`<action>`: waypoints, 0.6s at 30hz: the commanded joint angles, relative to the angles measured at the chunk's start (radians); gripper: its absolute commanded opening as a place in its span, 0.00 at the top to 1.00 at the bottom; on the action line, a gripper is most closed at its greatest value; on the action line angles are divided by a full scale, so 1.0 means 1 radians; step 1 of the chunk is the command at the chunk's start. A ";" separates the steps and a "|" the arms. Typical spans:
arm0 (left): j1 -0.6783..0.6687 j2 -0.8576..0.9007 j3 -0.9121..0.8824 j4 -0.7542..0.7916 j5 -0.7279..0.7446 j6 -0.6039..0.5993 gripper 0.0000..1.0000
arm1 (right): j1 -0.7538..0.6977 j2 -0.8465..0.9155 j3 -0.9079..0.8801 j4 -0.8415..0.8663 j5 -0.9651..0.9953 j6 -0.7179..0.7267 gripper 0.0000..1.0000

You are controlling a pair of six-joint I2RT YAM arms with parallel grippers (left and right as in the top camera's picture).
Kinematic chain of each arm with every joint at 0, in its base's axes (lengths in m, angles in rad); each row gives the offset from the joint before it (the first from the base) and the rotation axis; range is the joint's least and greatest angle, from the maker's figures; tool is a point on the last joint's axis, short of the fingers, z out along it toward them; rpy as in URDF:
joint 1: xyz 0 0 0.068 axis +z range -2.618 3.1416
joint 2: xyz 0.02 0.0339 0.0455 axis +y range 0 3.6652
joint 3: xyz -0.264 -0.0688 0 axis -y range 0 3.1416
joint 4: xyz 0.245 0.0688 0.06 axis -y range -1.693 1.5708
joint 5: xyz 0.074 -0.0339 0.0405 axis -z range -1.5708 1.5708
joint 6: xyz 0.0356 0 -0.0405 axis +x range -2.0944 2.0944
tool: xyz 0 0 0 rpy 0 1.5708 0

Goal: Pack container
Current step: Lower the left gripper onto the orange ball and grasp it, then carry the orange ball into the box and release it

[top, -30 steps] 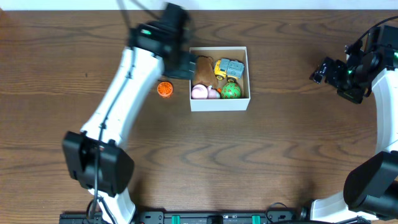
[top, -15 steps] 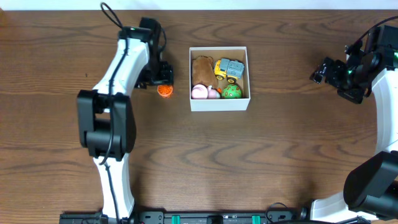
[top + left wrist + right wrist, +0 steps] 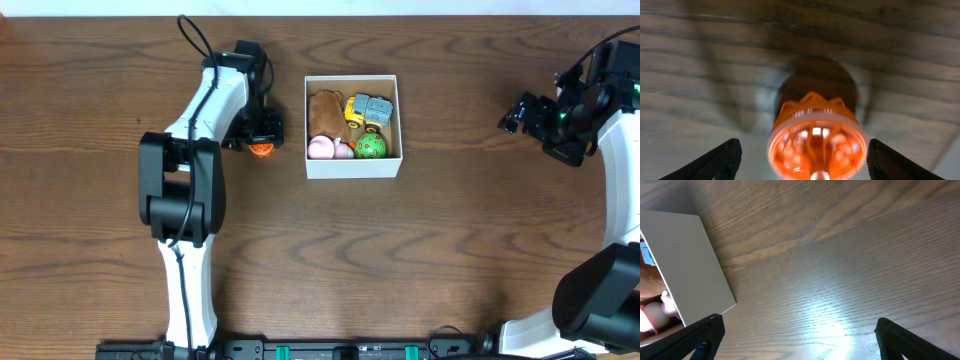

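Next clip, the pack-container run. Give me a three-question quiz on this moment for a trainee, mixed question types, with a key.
1. True or false: the orange toy lies inside the container.
2. Which arm's open fingers stand on either side of the orange toy? A) left B) right
3. Fill in: inside the container, the round toy next to the pink toy is ___.
Key: 1 false, it lies on the table beside the container. 2 A, the left gripper. 3 green.

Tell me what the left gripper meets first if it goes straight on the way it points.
Probably the orange toy, centred in the open left gripper; the wooden table lies right behind it. How much gap remains is unclear.
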 commanded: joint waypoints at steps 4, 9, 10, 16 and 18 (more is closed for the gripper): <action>-0.010 0.017 0.000 0.007 0.001 -0.008 0.19 | -0.002 0.007 0.000 -0.001 -0.001 0.011 0.01; -0.010 0.017 0.000 0.015 0.001 -0.006 0.20 | -0.002 0.007 0.000 -0.003 -0.001 0.011 0.01; -0.010 0.017 0.000 0.016 0.001 -0.004 0.23 | -0.002 0.007 0.000 -0.003 -0.001 0.011 0.01; -0.010 0.017 0.000 0.024 -0.003 0.011 0.40 | -0.002 0.007 0.000 -0.003 -0.001 0.011 0.01; -0.010 0.017 0.000 0.024 -0.003 0.011 0.44 | -0.002 0.007 0.000 -0.003 -0.001 0.011 0.01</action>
